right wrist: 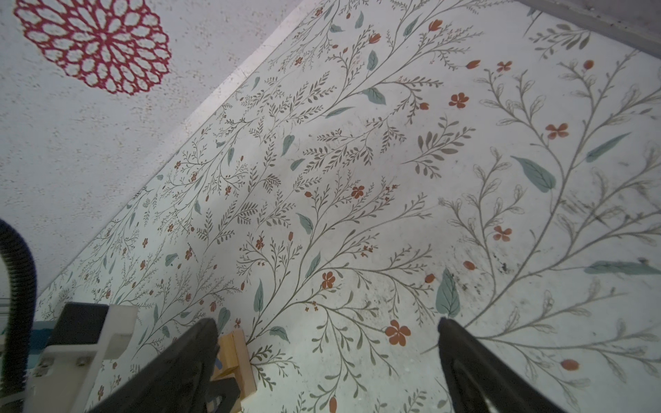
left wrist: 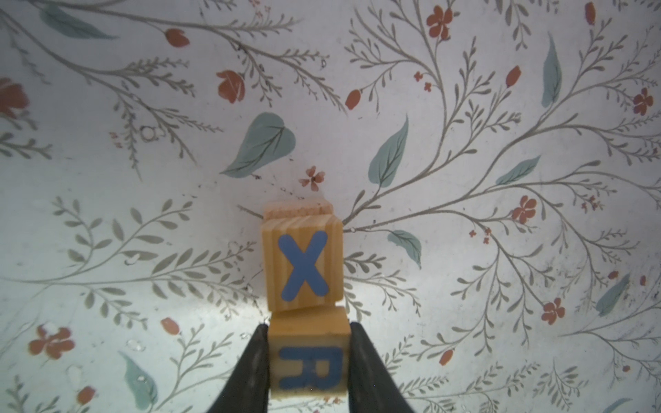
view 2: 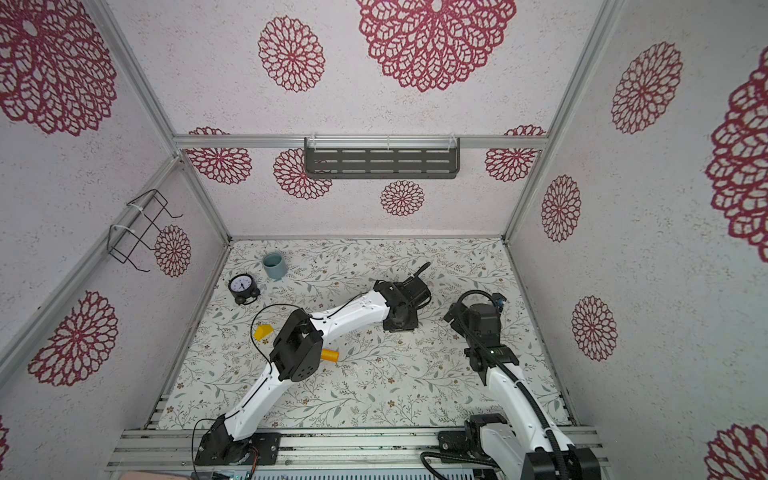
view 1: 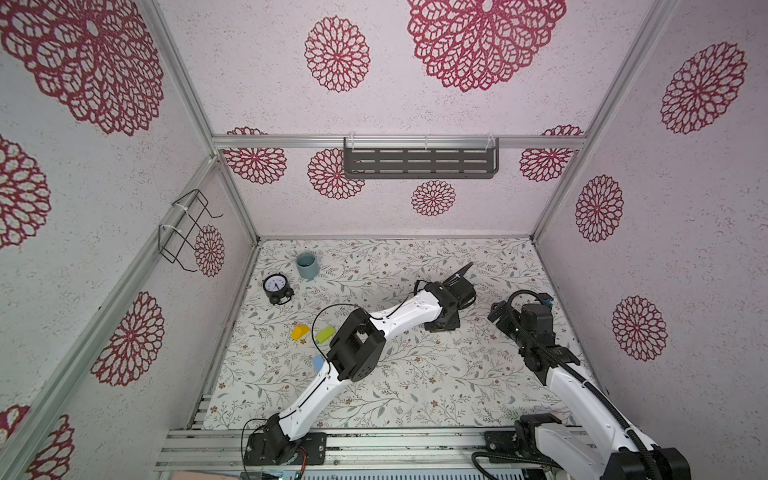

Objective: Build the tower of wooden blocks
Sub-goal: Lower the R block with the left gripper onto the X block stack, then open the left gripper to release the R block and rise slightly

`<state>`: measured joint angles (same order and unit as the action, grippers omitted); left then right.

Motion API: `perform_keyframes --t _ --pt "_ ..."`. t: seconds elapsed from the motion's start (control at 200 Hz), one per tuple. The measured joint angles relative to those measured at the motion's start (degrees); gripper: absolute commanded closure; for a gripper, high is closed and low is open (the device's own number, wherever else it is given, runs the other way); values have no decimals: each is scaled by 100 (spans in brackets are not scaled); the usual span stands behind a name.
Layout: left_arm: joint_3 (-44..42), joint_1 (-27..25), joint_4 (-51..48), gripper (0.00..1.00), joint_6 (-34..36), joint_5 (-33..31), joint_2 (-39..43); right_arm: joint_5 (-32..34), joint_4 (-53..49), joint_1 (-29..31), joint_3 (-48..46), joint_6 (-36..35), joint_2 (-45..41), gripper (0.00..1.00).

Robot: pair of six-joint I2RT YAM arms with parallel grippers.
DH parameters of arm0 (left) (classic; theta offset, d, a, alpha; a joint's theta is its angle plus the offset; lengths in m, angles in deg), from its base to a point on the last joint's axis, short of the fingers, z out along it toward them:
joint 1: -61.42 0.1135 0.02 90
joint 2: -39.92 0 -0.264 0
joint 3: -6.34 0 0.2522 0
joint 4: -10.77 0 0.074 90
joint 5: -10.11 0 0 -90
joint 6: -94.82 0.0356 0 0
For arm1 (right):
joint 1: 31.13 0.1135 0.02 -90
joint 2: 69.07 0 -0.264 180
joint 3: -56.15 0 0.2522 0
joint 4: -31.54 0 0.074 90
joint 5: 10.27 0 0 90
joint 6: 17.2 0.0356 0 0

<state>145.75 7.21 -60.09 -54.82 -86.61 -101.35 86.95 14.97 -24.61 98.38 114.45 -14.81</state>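
Floral table point(view 1: 415, 395), red-patterned walls: the left gripper point(left wrist: 308, 327) is clamped on the R cube point(left wrist: 309, 361).
Just past its fingertips the X cube point(left wrist: 303, 266) sits slightly askew on a plain cube point(left wrist: 297, 210); whether X and R touch is unclear. The right gripper point(right wrist: 326, 321) hangs spread wide over bare table, gripping nothing, with a wooden cube point(right wrist: 232, 352) near one finger. Well behind the left gripper, by the arm's elbow, lie a yellow block point(view 1: 301, 332), green block point(view 1: 325, 334), blue block point(view 1: 318, 362) and orange cylinder point(view 2: 329, 354).
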Motion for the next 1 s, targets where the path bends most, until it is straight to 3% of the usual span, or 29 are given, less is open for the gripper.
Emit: perform_keyframes --t 0.59,1.001 --pt "243 24 -83 64 50 7 -170 -13 0 0 0 -2 7 1" --pt "284 57 -87 44 118 24 -197 -149 0 0 0 -9 52 1"
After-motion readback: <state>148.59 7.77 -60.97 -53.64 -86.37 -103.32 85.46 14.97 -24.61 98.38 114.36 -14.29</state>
